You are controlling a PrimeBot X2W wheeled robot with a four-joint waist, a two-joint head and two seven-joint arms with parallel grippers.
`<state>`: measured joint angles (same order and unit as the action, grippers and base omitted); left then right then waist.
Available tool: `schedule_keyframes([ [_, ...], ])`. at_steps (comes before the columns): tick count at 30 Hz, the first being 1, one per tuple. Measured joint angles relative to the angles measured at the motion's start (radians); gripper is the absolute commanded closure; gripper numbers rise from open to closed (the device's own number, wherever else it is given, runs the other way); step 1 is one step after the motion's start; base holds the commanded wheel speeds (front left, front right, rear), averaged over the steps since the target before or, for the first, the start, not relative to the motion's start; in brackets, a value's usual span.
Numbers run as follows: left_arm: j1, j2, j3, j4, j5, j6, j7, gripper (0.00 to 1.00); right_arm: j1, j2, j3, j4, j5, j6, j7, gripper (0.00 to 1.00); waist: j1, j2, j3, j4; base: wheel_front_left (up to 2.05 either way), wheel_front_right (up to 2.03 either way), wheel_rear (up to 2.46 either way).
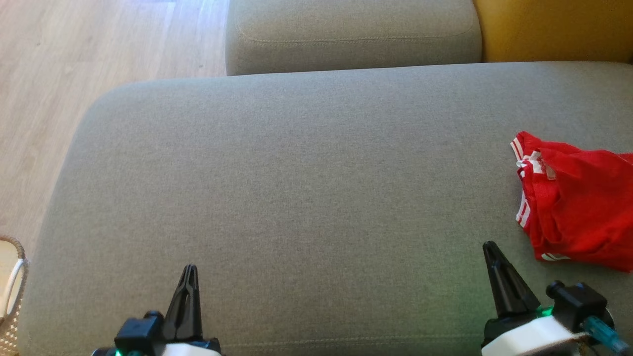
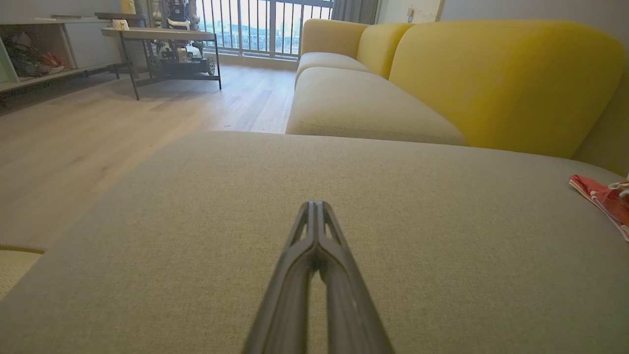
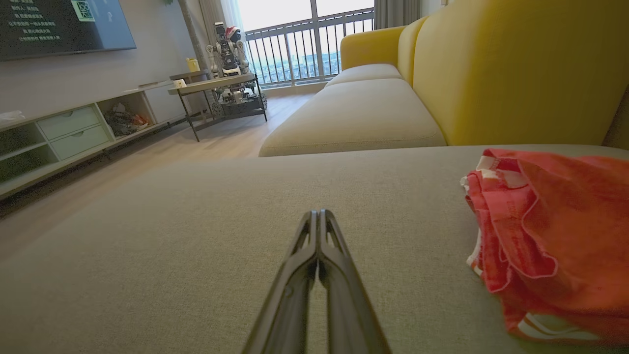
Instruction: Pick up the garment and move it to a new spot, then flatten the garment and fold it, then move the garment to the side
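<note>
Soft daylight from the balcony window (image 3: pixel 304 44); wrist views bend at edges, near fingers blurred.

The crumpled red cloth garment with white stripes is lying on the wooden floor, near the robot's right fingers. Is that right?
Not quite. The crumpled red cloth garment with white stripes lies on the grey fabric sofa seat, not on the wooden floor. The head view shows it there, near the right fingers.
</note>
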<state>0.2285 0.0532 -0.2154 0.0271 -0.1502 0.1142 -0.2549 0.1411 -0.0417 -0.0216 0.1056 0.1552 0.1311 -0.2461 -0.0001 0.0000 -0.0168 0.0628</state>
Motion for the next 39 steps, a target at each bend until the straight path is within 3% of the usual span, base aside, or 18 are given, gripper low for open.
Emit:
schedule_keyframes([
  [39, -0.079, 0.010, 0.054, 0.081, -0.491, -0.078, 0.094, 1.00, -0.040, -0.007, -0.003, 0.053, 0.486, 0.000, 0.090, 1.00, 0.0001, 0.0000, 0.006, -0.020, 0.00, 0.00, 0.00],
])
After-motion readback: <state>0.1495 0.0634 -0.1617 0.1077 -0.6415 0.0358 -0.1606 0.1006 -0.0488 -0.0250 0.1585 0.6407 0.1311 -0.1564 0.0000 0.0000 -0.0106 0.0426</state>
